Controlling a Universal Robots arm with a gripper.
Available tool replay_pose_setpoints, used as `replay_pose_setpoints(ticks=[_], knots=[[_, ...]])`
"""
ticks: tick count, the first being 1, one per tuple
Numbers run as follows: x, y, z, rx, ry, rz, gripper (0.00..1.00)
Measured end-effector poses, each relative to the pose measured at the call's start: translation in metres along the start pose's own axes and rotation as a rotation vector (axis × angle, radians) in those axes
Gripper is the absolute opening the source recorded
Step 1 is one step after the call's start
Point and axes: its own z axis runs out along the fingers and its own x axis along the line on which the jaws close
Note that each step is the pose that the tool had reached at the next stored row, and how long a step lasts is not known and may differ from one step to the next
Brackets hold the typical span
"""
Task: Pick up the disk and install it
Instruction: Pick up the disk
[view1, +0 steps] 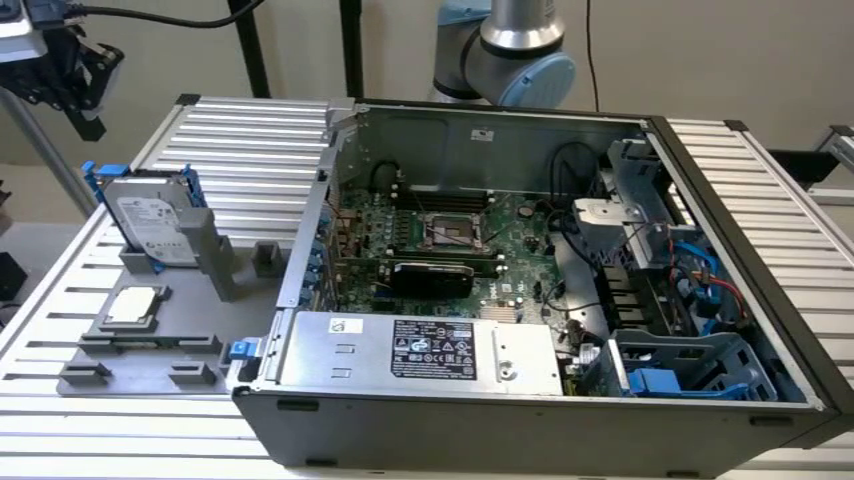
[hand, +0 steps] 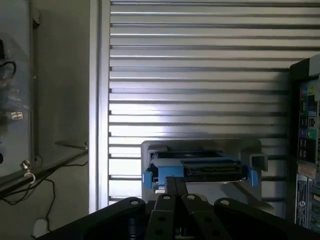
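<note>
standing on edge in a slot of the grey fixture (view1: 200, 255), the disk (view1: 150, 215) sits at the exterior view's left, well apart from the open computer case (view1: 534, 420). we judge that the pick-up step is in hand and not yet made. the disk is a flat silver-grey metal slab with a white printed label, framed by a bright blue plastic carrier whose tabs stick out at both ends. the pincer (hand: 175, 192) hovers above the disk and clear of it, its black fingertips drawn together and holding nothing. as we read it, taking the disk calls for the jaws to part wide enough for the slab, square up across its thin upper edge and descend straight, so the carrier does not bind in the slot. the fixture is matte and blocky, and also carries a small flat silver chip (view1: 134, 305). under it runs the ribbed aluminium worktop (view1: 254, 130), glossy and grooved. inside the case we see a green motherboard (view1: 454, 235), a silver power supply (view1: 414, 350) with a black label, and a blue-grey plastic drive cage (view1: 687, 365).
</note>
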Motion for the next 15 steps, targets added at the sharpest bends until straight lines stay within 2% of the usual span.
replay_pose_setpoints(ticks=[15], knots=[[0.0, -0.0004, 0.008, -0.0014, 0.0128, -0.274, 0.0]])
